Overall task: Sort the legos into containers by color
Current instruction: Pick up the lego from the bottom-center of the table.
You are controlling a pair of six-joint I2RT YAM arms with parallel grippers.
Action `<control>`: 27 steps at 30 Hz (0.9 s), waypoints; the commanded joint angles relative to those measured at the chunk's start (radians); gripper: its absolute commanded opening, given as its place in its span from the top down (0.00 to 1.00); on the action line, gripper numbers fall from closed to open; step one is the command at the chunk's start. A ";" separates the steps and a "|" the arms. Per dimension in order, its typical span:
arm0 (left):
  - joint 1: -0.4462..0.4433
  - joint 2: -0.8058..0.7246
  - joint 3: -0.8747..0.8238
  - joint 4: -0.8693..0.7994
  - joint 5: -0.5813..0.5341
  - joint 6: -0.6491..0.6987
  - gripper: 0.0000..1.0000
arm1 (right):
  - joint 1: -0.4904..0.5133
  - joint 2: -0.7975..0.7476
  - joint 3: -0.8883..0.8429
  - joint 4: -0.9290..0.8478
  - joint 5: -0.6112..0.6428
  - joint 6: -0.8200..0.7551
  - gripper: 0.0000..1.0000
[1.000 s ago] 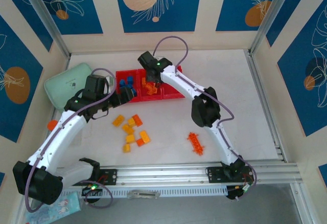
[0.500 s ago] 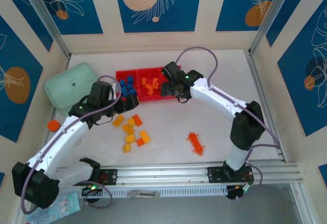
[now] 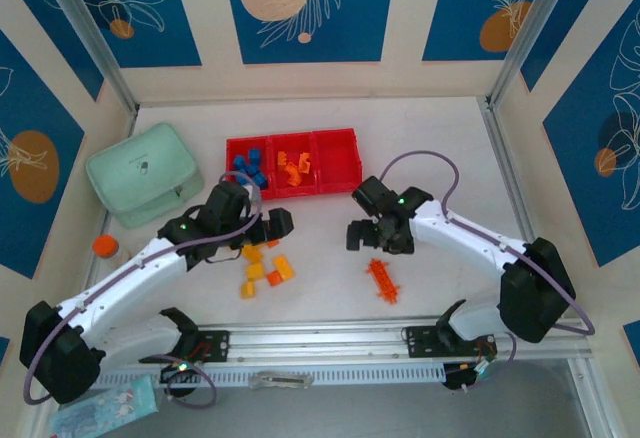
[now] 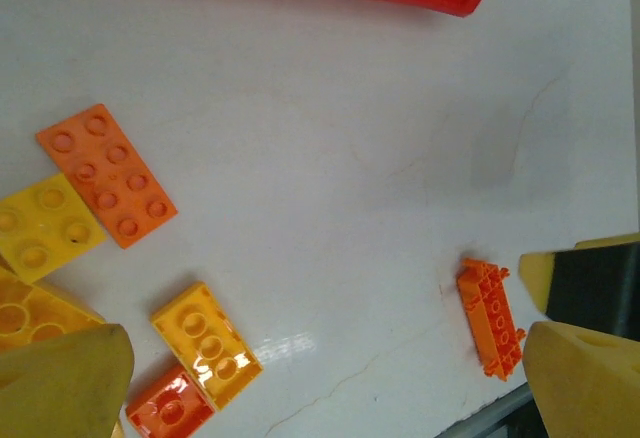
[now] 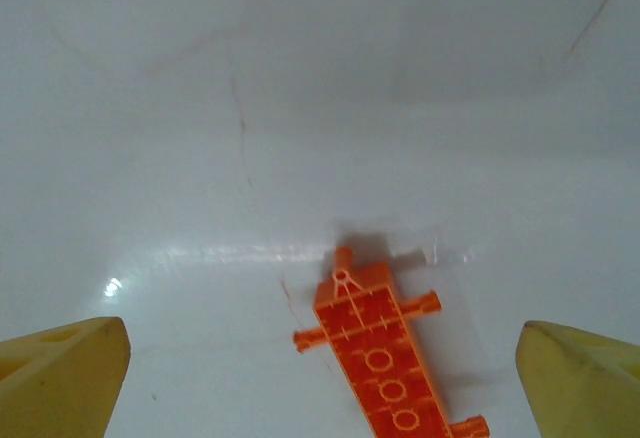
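Far left, a pale mint-green rounded case (image 3: 140, 173) is seen lying on the white table (image 3: 450, 158), and a small round orange cap (image 3: 104, 246) is spotted just in front of it.

Moving right, the left gripper (image 3: 277, 226) is found hanging low over the table, its yellow-padded fingers (image 4: 65, 383) spread wide with nothing between them. Under and beside it, a cluster of loose yellow and orange plastic bricks (image 3: 262, 270) is scattered on the table. Through the left wrist camera, an orange flat eight-stud brick (image 4: 105, 188) is seen touching a yellow four-stud brick (image 4: 40, 228). A yellow-orange brick (image 4: 207, 343) is seen lying against a small red-orange brick (image 4: 170, 408), nearer the camera.

Behind the cluster, a low bright-red plastic tray of three joined compartments (image 3: 336, 163) is set toward the back of the table. Small blue bricks (image 3: 248, 165) are piled in its left compartment, and orange bricks (image 3: 291, 168) in the middle one.

Further right, a long orange studded brick (image 3: 382, 280) is found lying flat and alone on the table, well apart from the cluster. The right gripper (image 3: 378, 242) is held over it, and its jaws are seen opened wide. One yellow fingertip (image 5: 70, 378) is placed off to each side of the brick, and neither is touching it.
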State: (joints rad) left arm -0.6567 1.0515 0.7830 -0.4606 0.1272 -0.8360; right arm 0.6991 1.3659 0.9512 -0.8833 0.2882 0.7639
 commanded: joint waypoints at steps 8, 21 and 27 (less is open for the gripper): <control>-0.051 -0.002 -0.034 0.049 -0.066 -0.071 0.01 | 0.014 -0.055 -0.178 0.057 -0.180 0.057 0.01; -0.052 0.004 -0.033 0.045 -0.078 -0.064 0.01 | 0.111 -0.022 -0.230 0.130 -0.189 0.098 0.04; -0.052 0.012 -0.028 0.046 -0.072 -0.064 0.01 | 0.126 0.027 -0.186 0.056 -0.072 0.126 0.23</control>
State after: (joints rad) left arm -0.6991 1.0588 0.7544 -0.4259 0.0689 -0.8906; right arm 0.8219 1.3716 0.7345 -0.7788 0.1570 0.8642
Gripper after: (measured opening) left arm 0.994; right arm 0.796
